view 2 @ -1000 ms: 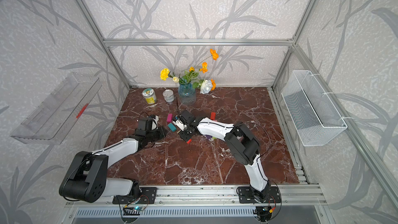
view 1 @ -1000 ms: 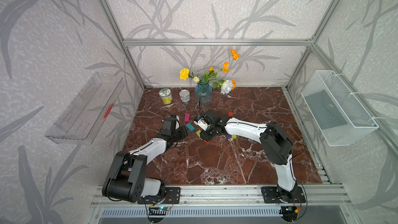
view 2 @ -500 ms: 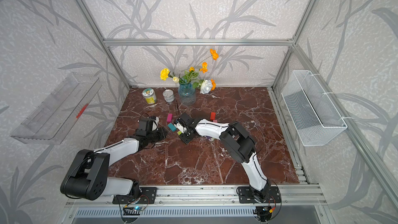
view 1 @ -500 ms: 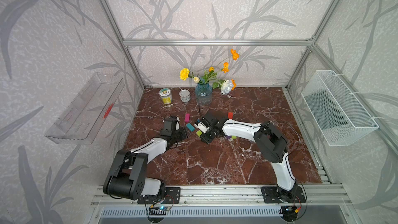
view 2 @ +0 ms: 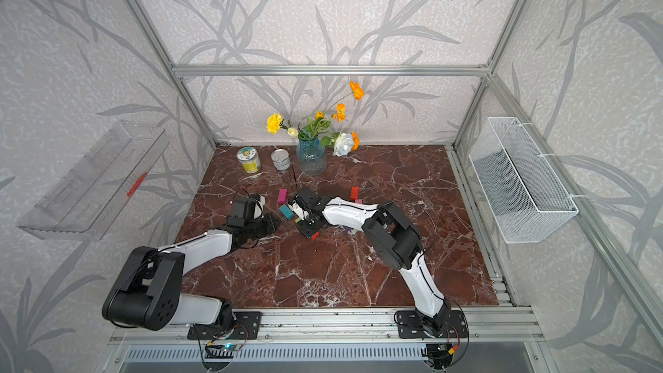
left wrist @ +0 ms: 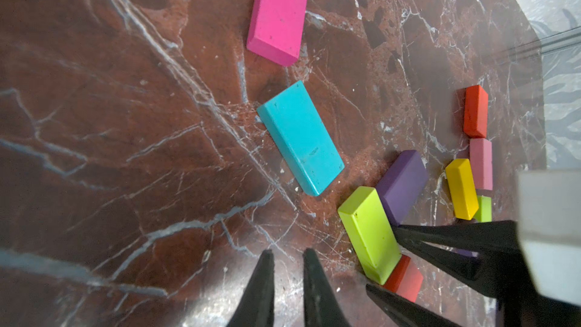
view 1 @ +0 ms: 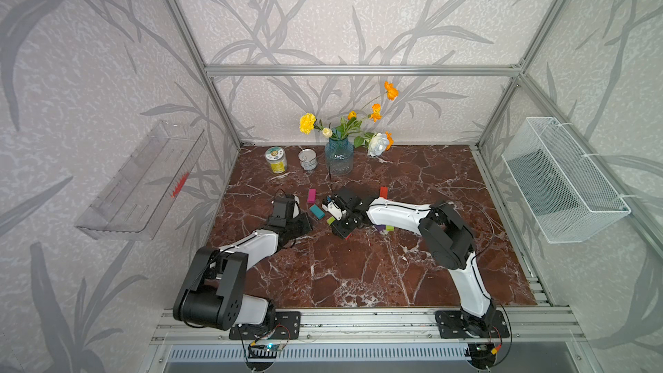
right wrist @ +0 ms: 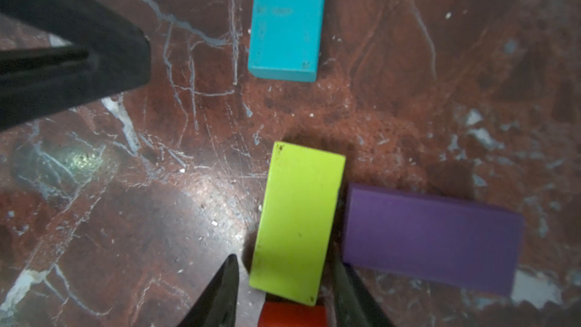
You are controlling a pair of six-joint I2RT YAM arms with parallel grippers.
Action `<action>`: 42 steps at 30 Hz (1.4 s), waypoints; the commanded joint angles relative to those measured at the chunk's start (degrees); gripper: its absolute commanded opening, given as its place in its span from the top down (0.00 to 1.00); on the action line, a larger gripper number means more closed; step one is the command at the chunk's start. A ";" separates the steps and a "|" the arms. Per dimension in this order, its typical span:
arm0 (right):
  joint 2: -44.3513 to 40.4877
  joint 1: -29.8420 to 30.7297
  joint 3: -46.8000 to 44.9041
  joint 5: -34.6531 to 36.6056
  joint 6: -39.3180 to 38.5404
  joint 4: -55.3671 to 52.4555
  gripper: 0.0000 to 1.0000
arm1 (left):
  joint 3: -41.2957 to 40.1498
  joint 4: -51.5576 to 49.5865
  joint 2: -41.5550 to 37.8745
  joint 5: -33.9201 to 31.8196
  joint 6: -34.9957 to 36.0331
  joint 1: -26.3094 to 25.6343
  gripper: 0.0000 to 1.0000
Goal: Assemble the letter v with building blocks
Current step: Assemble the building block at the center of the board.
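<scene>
Two fingers of my right gripper [right wrist: 283, 256] stand spread around the near end of the lime green block [right wrist: 298, 215]. One touches the edge beside the purple block [right wrist: 430, 237]; I think this is to straighten the block. The red cube [right wrist: 292, 314] touches its near end, probably as the V's point. To the left, my left gripper [left wrist: 287, 253] is empty, its fingers slightly apart. Farther, the teal block [left wrist: 300, 138] and the magenta block [left wrist: 278, 11] extend the left stroke.

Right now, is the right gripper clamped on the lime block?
Open, not clamped: the right gripper straddles the lime block, and a gap shows between one fingertip and the block.
</scene>
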 commanded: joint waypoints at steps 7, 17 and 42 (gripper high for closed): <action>2.55 0.52 1.72 1.35 -1.47 -2.62 0.72 | -1.00 2.50 1.87 1.66 -0.47 0.31 0.76; 3.90 0.48 2.92 -0.05 -1.02 -1.63 0.79 | -1.35 3.17 2.82 1.72 -0.79 0.40 0.80; 6.48 0.52 7.78 -1.02 -0.22 -3.14 0.83 | -1.17 4.31 4.63 0.88 -1.79 1.21 0.80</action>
